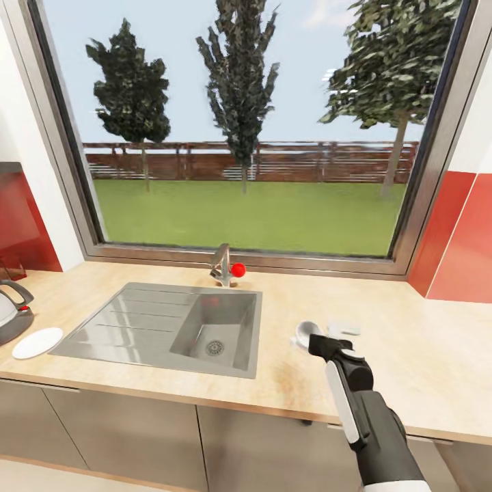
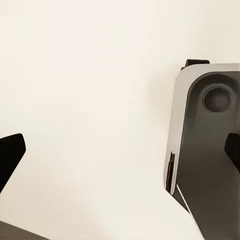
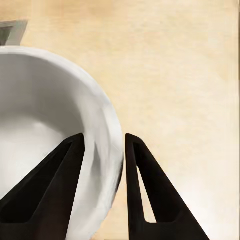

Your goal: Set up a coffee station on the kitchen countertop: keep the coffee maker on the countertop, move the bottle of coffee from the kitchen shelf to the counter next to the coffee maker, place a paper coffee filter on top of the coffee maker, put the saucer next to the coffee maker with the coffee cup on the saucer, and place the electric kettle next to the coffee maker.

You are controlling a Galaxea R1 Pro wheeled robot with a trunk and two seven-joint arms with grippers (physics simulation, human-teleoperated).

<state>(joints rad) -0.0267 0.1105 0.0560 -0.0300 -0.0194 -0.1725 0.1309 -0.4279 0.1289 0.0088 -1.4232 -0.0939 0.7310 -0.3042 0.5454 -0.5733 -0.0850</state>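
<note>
The white coffee cup [image 1: 305,332] stands on the tan countertop [image 1: 417,348], right of the sink. My right gripper [image 1: 314,340] is down on it. In the right wrist view one black finger is inside the coffee cup [image 3: 45,115] and the other outside, so the right gripper [image 3: 104,141] is shut on its wall. A small white paper coffee filter [image 1: 344,329] lies just beyond the cup. The white saucer [image 1: 37,342] sits far left near the front edge, beside the electric kettle [image 1: 11,311], which the frame edge cuts off. My left gripper [image 2: 120,150] hangs open over a pale surface.
A steel sink [image 1: 123,321] with a drainboard is set into the counter's middle, and a faucet [image 1: 221,265] with a red knob stands behind it. A large window runs along the back. Red wall panels flank both ends. A grey rounded panel [image 2: 210,145] lies near the left gripper.
</note>
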